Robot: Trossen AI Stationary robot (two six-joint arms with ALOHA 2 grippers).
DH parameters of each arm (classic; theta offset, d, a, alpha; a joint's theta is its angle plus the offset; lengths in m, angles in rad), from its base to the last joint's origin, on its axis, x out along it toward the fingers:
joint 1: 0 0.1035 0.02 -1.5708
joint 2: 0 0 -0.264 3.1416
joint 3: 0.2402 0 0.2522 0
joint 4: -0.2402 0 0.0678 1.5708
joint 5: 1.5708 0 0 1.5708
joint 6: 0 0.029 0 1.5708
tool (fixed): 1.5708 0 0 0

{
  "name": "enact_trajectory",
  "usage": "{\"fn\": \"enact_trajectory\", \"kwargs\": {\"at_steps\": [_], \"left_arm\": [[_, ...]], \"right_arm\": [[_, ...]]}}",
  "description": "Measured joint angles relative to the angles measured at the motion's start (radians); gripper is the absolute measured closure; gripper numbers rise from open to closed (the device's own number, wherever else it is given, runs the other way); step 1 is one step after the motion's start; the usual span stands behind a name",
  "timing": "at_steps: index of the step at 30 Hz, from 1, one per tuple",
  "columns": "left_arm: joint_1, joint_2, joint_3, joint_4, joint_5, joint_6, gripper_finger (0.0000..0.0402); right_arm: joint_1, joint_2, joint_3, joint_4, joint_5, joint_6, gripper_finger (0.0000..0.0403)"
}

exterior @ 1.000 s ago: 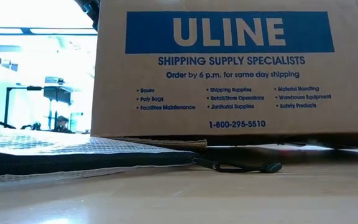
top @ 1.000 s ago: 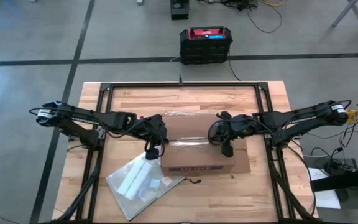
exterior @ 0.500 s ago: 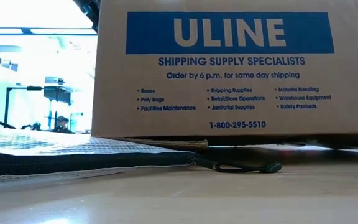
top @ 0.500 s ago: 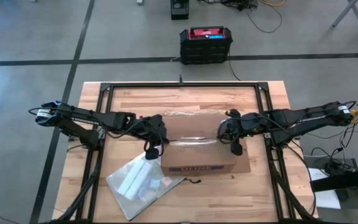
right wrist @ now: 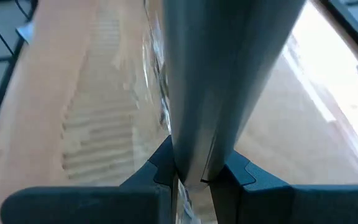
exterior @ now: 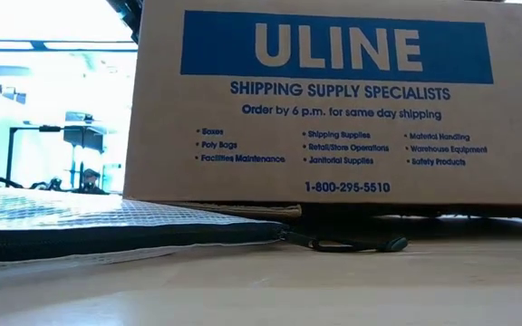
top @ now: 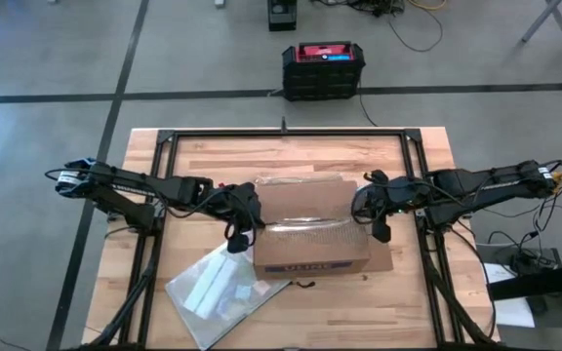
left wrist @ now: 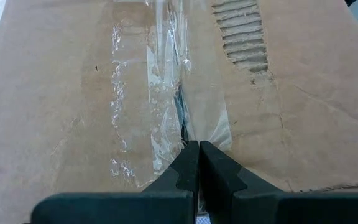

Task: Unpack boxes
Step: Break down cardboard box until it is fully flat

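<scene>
The right gripper, pinching a grey tool, sits at the box's right end, the taped seam running leftward toward the pressed-together left gripper.

Even overhead light, soft shadows beside the box. Low view blown out behind it. Right wrist view blurred, probably too close; tape shows glare.

Wooden table carries box, seemingly mesh pouch.

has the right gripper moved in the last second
Yes. In the high view the right gripper has slid off the middle of the box toward its right edge, nearer the black frame rail.
</scene>
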Motion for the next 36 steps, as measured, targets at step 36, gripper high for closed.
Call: {"fn": "enact_trajectory", "kwargs": {"at_steps": [36], "left_arm": [[0.0,0.001,-0.003,0.023,-0.006,-0.029,0.0401]], "right_arm": [[0.089,0.061,-0.105,0.385,0.102,-0.025,0.0363]]}}
